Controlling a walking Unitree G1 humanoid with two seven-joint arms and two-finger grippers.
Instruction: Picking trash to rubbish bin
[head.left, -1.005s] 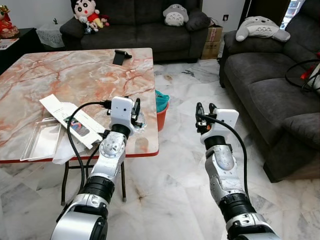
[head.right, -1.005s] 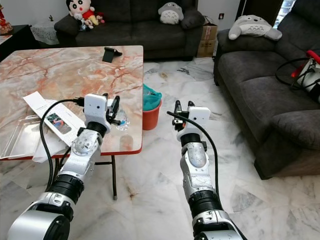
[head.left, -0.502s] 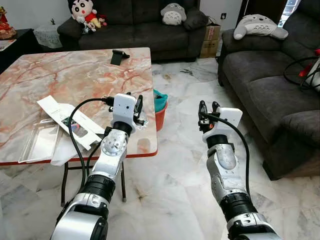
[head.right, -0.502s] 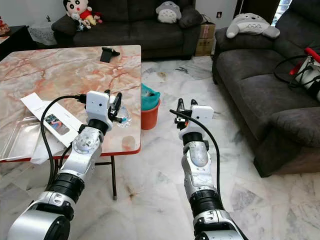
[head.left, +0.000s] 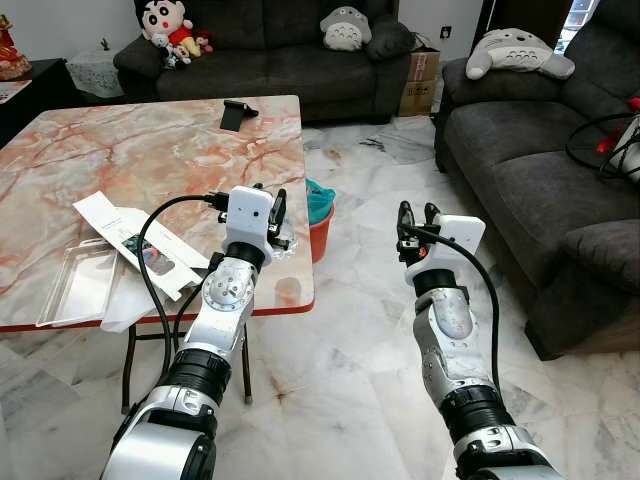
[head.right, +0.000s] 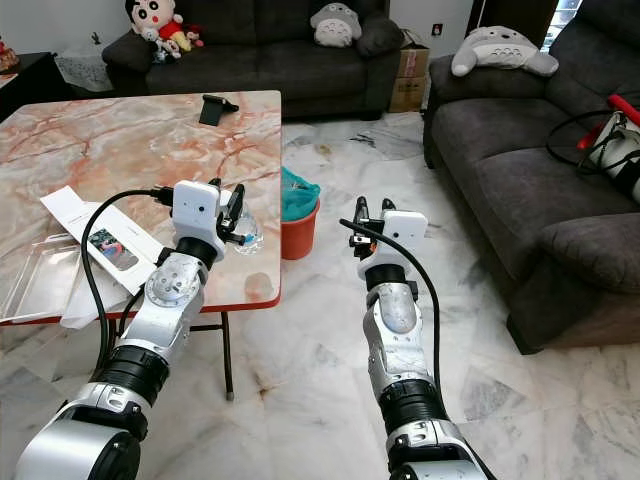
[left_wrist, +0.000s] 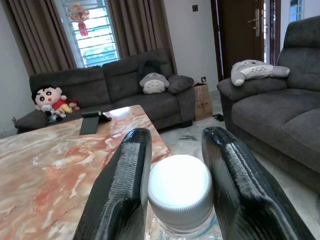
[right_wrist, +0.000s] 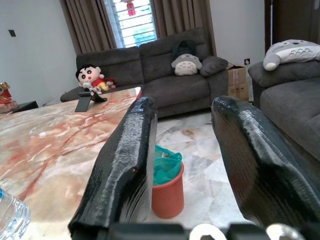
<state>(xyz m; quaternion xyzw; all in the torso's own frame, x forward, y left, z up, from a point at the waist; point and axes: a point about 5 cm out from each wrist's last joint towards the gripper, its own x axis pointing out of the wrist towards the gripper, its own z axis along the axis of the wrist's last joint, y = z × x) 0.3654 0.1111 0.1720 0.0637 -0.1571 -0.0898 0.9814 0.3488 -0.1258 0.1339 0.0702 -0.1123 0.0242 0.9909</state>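
Bottle (left_wrist: 181, 195) sits clamped in my left tool (head.left: 274, 222), held above the desk's (head.left: 150, 160) near right corner, white cap between the fingers (left_wrist: 122, 190). My right tool (head.left: 411, 222) is spread wide, holding nothing, over the floor. Bin (head.left: 322, 222) with teal liner stands beside the desk.

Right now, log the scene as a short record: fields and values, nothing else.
left gripper: shut on the clear plastic bottle with a white cap, held over the table's near corner
right gripper: open, holding nothing, raised over the floor
bin: orange bucket with a teal liner, on the floor beside the table
table: square, pink-orange marble top
on table: white paper leaflet, clear plastic tray, black phone stand
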